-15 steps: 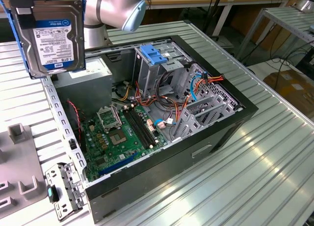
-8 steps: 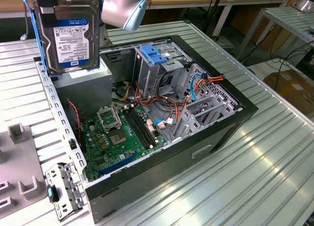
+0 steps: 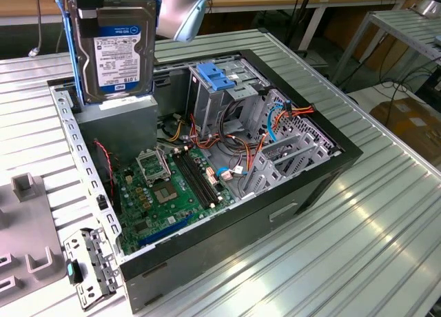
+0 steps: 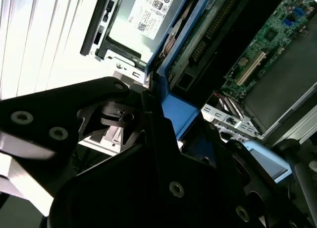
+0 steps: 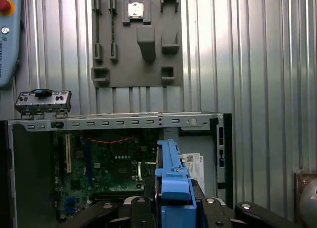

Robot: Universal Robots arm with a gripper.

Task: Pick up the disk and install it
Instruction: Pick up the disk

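The disk (image 3: 117, 48) is a silver hard drive with a white label and a blue band, framed by a blue bracket. It hangs upright in the air over the far corner of the open computer case (image 3: 227, 217), at the exterior view's left. My gripper (image 3: 103, 10) is shut on its top edge. In both wrist views the black fingers clamp the blue bracket (image 5: 173, 183) (image 4: 181, 111). Below the disk sits a grey metal box (image 3: 117, 124) with a white sticker (image 4: 148, 10).
Inside the case lie the green motherboard (image 3: 165, 193), coloured cables and a metal cage with a blue handle (image 3: 220, 79). A grey fixture plate (image 3: 27, 241) and a loose metal bracket (image 3: 86, 265) rest on the ribbed table beside the case.
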